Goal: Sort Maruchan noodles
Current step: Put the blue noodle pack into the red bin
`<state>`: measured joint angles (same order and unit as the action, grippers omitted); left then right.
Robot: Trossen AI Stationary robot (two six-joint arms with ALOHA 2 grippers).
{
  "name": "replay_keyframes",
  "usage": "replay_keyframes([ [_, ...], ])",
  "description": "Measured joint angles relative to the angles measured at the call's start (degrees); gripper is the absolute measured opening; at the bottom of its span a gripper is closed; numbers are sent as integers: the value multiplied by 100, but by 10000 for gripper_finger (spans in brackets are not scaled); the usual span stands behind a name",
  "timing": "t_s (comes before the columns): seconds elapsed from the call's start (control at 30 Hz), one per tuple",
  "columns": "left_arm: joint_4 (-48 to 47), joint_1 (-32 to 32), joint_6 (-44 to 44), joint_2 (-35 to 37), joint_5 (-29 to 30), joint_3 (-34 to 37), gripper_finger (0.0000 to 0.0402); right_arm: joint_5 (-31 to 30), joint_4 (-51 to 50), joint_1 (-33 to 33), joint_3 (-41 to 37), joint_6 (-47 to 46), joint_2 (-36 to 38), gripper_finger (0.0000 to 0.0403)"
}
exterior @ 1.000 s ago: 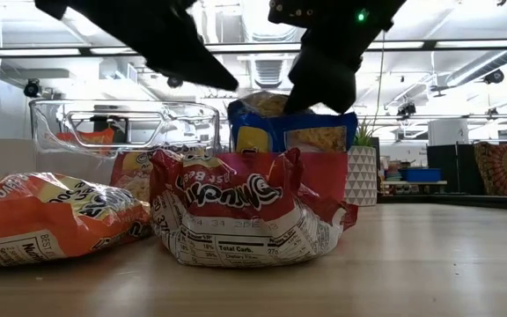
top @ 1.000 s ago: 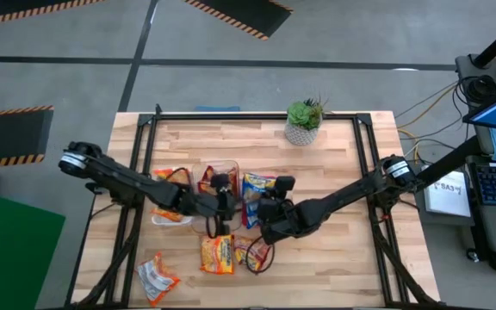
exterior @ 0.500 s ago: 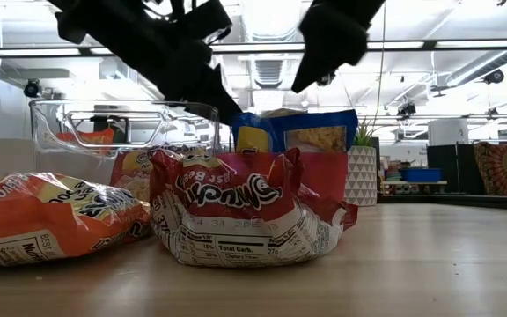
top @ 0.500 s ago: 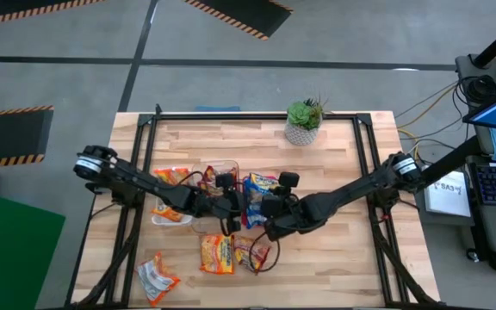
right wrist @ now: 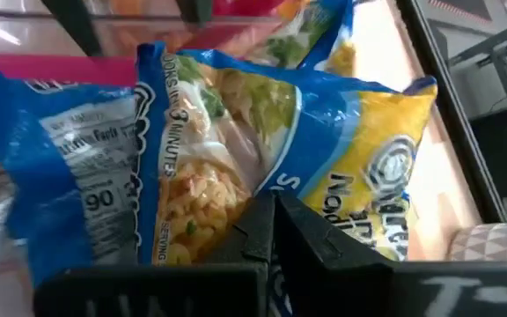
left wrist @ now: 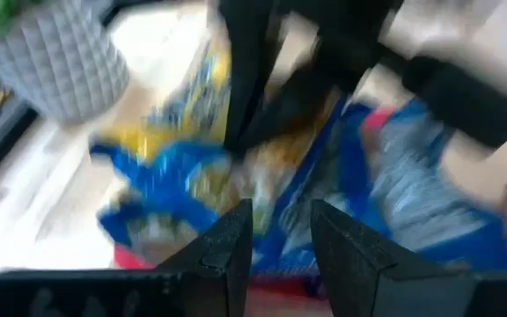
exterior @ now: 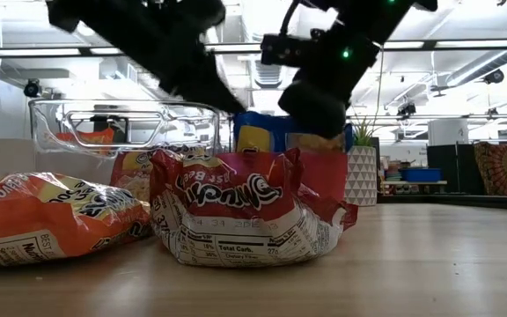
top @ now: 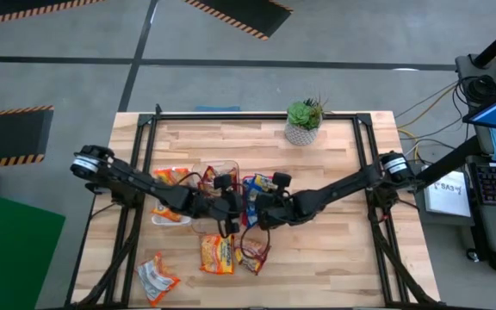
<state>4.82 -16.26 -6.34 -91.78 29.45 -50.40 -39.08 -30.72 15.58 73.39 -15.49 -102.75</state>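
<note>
While both dark arms are crowding the middle of the pale wooden table (top: 334, 258), the right gripper (right wrist: 269, 231) is sitting with its fingers pressed together at the edge of a blue-and-yellow plastic noodle packet (right wrist: 236, 150). Whether a fold of wrapper is pinched between them is hard to make out; the fingers are meeting right at the film, so a grip on the wrapper looks likely but is not confirmed.

That blue packet is lying in the red tray (top: 253, 205) just beside a clear plastic bin (exterior: 121, 123), which suggests like-coloured packets are being grouped by container.

The left gripper (left wrist: 280, 231) is hovering just beside the same blue packets with a narrow gap showing between its fingers and nothing visibly held. It is probably waiting its turn.

Near the front edge, red and orange crinkled packets (exterior: 245, 216) are lying unsorted on the bare wood, one more (top: 156, 277) sitting apart at the front left corner. A potted plant in a white faceted pot (top: 303, 122) is standing at the far edge.

The left wrist view is heavily smeared, and in the low view the arms are hiding the blue packet's top.
</note>
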Motion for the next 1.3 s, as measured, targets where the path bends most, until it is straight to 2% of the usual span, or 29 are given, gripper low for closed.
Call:
replay_keyframes([
  [0.27, 54, -222, 281, 322, -6, -113, 100, 73, 203, 32, 3, 461, 34, 9],
  [0.5, 227, -172, 239, -67, 9, -106, 100, 86, -360, 326, 231, 453, 549, 9],
  [0.7, 314, -94, 220, -413, 354, -150, 100, 177, -1665, 474, 160, -653, 1178, 9],
  [0.83, 318, -43, -73, -506, 394, -169, 100, 200, -1996, 467, -163, -1314, 1359, 9],
  [0.97, 13, -43, -475, -474, 308, -172, 100, 179, -1519, 418, -631, -1446, 1337, 9],
  [1.2, -228, -56, -731, -425, 119, -163, 100, 152, 685, 201, -1424, -854, 1252, 9],
  [1.3, -252, -64, -720, -421, 110, -181, 100, 171, 1338, 113, -1567, -543, 1252, 9],
])
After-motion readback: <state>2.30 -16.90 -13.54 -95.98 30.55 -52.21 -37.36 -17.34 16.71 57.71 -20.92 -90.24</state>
